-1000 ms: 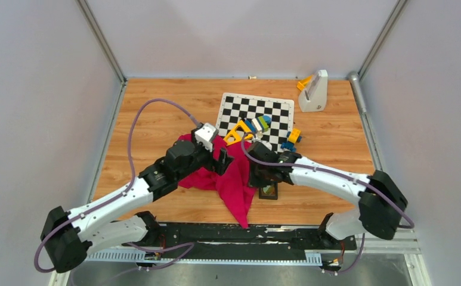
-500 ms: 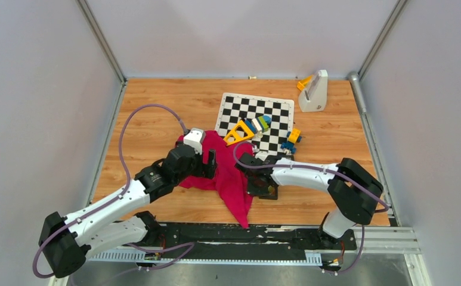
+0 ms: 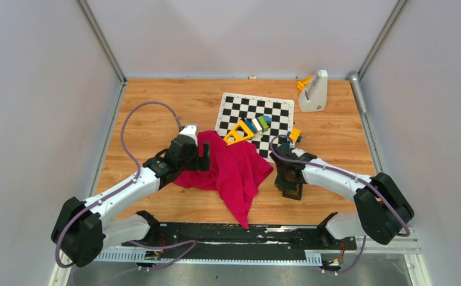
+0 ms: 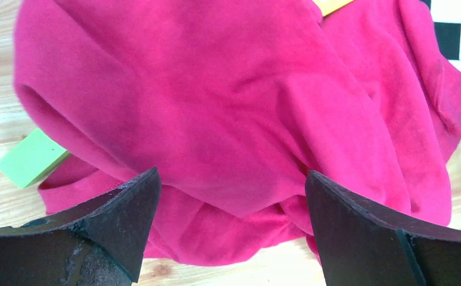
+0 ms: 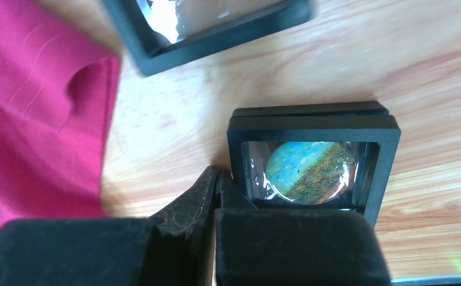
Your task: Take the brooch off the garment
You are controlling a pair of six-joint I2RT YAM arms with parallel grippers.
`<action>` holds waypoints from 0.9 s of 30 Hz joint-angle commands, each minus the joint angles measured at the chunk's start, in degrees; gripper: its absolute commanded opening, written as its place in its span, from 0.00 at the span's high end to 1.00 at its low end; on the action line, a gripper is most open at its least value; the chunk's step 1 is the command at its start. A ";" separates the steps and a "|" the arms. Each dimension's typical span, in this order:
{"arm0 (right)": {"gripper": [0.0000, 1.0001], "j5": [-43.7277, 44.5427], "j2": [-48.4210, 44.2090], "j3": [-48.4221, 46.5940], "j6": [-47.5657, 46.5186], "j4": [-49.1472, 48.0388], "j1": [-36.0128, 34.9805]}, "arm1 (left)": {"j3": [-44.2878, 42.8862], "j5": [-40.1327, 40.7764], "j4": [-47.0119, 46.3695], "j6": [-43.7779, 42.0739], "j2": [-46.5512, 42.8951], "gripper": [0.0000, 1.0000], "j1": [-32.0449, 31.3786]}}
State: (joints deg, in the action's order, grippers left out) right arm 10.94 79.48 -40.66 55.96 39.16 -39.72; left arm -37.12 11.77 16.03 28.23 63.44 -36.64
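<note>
The magenta garment [image 3: 231,170] lies crumpled on the wooden table, and it fills the left wrist view [image 4: 228,107]. No brooch shows on it. My left gripper [image 3: 204,156] is open and empty just above the cloth's left part, its fingers [image 4: 120,226] wide apart. My right gripper [image 3: 288,180] is shut, to the right of the cloth. Its fingertips [image 5: 216,179] touch the corner of a black square frame [image 5: 314,122] that holds a round blue and yellow-green disc [image 5: 308,173]. The garment's edge [image 5: 31,119] lies to their left.
A second black frame [image 5: 210,24] lies just beyond the first. The chequered board [image 3: 257,110] with coloured toy blocks [image 3: 257,124] and a yellow triangle [image 3: 238,132] sits behind the cloth. A white stand [image 3: 313,92] is back right. A green block [image 4: 31,158] pokes from under the cloth.
My right gripper has moved right, off the garment's edge onto bare wood by the black frames. The cloth now spreads further right. My left gripper has drawn back a little to the left.
</note>
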 commanded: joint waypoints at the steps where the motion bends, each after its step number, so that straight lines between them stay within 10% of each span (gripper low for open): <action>1: 1.00 -0.65 -5.86 1.88 -3.42 -0.33 4.81 | -1.72 -0.86 -1.34 0.23 -1.26 0.03 1.86; 10: 0.58 -16.01 -9.75 -6.93 -16.02 -9.85 -0.86 | -8.12 0.48 1.66 -5.55 -3.11 0.06 11.46; 27: 0.53 -27.73 17.43 -19.97 -19.36 -21.32 -1.40 | -26.09 -17.40 1.51 -26.84 24.42 0.10 15.89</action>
State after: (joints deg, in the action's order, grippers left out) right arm -13.54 93.45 -57.04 38.48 22.41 -41.06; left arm -59.81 2.17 17.12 5.52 83.81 -22.68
